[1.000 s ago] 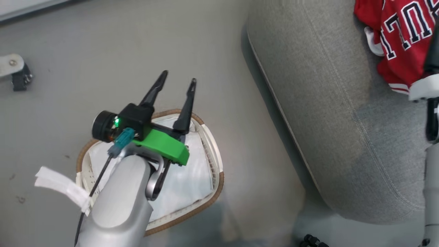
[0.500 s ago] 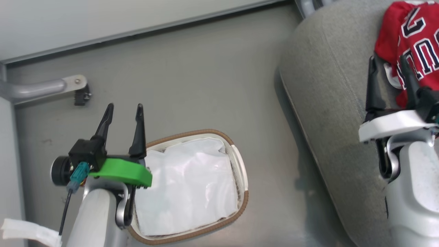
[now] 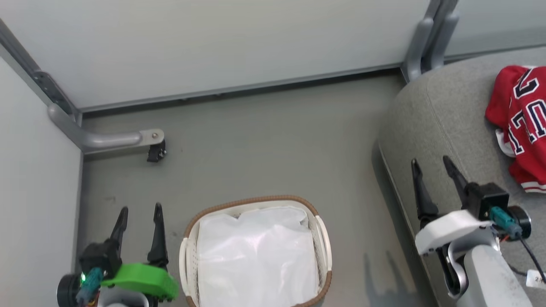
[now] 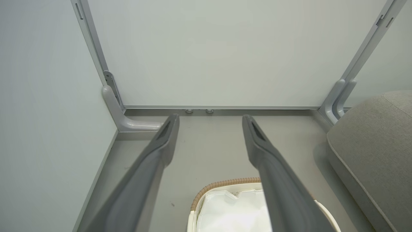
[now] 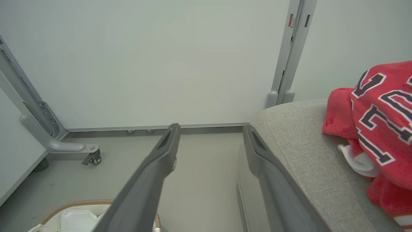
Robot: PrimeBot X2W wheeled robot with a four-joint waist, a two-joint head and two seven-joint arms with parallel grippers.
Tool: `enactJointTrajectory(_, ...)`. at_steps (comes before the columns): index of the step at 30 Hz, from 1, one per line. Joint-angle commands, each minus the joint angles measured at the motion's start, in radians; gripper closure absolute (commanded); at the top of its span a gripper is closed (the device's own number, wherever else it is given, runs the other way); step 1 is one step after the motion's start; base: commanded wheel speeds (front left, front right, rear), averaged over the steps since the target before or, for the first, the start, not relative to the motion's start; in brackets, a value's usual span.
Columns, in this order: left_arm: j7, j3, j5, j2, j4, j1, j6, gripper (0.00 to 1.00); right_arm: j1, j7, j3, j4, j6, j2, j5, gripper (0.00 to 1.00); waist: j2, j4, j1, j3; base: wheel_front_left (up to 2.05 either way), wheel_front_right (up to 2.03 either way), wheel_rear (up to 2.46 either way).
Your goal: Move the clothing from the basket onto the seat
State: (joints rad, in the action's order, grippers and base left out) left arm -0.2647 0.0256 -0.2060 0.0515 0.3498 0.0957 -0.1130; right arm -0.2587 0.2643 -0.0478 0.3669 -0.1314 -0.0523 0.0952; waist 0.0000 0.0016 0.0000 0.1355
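Here, clothing: red with big black letters, lying bunched up on the seat, at its far right side, well apart from the basket
basket: sits on the floor between the two arms, brown rim on top, white liner spread inside
left gripper: fingers spread wide, holding nothing, just beside the basket's left side
right gripper: fingers spread wide, holding nothing, over the seat's near edge, near the clothing but not touching it
head view: looks down on both grippers at once and into most of the mouth of the basket
left wrist view: sees the top bit of the basket rim low down by its right finger, and a corner of the seat at the right
right wrist view: sees the clothing from the side, heaped up with a white trim poking out, one finger over the floor and one over the seat edge
floor look: plain grey, smooth, a few small dark marks
room: pale wall close behind, a grey leg with a small wheel at the left, two grey posts beside the seat
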Motion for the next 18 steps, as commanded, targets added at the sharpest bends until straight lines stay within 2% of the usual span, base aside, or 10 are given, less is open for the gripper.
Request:
enactJointTrajectory(1,0.001,-0.009,-0.015,0.000,-0.002,-0.028,0.008,0.00,0.029,0.000,0.005,0.006,0.001,-0.004,0.006,0.00,0.0000,0.029,0.0000,-0.065,0.00,0.00,0.00)
enactJointTrajectory(12,0.001,-0.040,-0.056,0.000,-0.030,-0.129,0.009,0.00,0.129,0.000,0.054,0.029,0.001,-0.002,0.030,0.00,0.0000,0.017,0.0000,-0.106,0.00,0.00,0.00)
enactJointTrajectory(13,0.000,-0.036,-0.054,-0.001,-0.026,-0.116,0.007,1.00,0.123,0.000,0.058,0.029,0.000,0.003,0.030,1.00,0.0000,0.018,0.0000,-0.106,0.00,0.00,0.00)
enactJointTrajectory(18,0.015,-0.040,-0.089,-0.004,0.004,-0.109,0.006,1.00,0.125,-0.015,0.047,0.055,0.000,0.008,0.064,1.00,0.0000,0.017,0.0000,-0.107,0.00,0.00,0.00)
